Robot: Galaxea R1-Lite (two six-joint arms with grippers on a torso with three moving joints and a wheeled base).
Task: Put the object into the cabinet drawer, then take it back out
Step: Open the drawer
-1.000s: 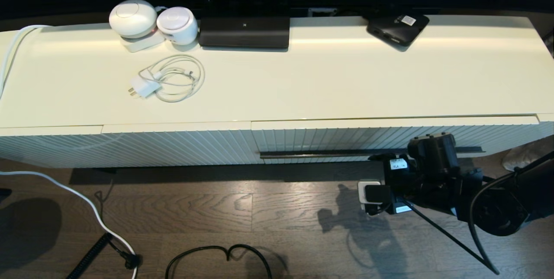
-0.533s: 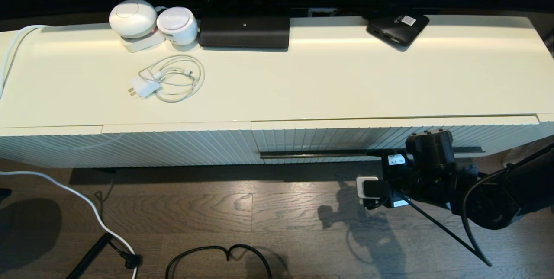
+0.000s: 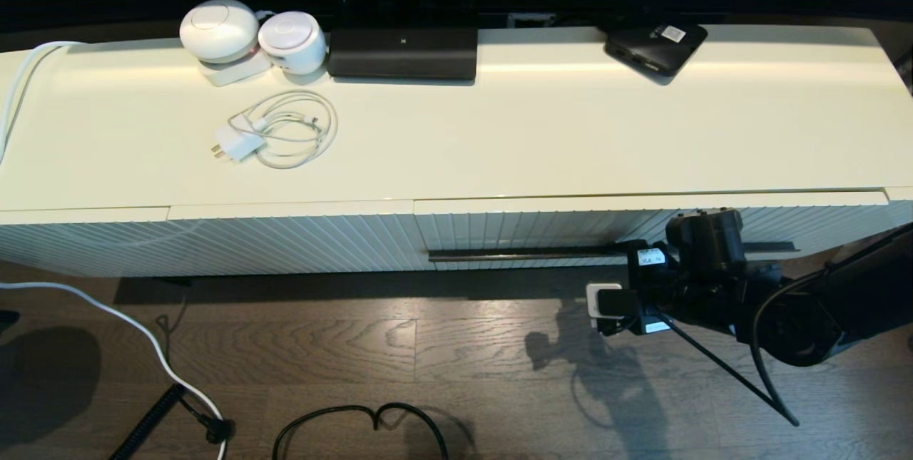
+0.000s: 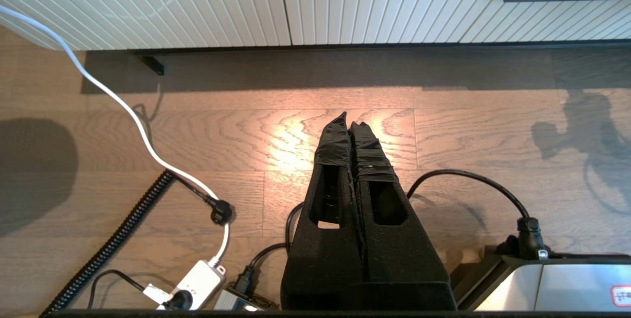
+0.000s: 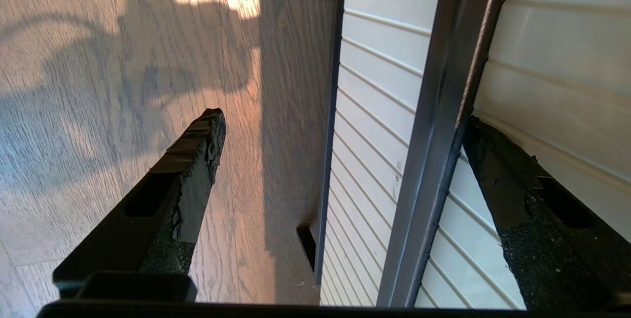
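Note:
The cabinet drawer is shut, its ribbed cream front flush with the panel beside it. Its long dark handle bar runs along the lower part of the front. My right gripper is at the right part of that bar. In the right wrist view the gripper is open, with the handle bar passing between its two fingers, nearer the one by the ribbed front. The black umbrella is not in view. My left gripper is shut and empty, parked above the wooden floor.
On the cabinet top lie a coiled white charger cable, two round white devices, a long black box and a flat black box with a white sticker. Cables and a power strip lie on the floor.
My right arm has moved slightly left and towards the drawer front, bringing the gripper onto the handle bar. Nothing else has moved.

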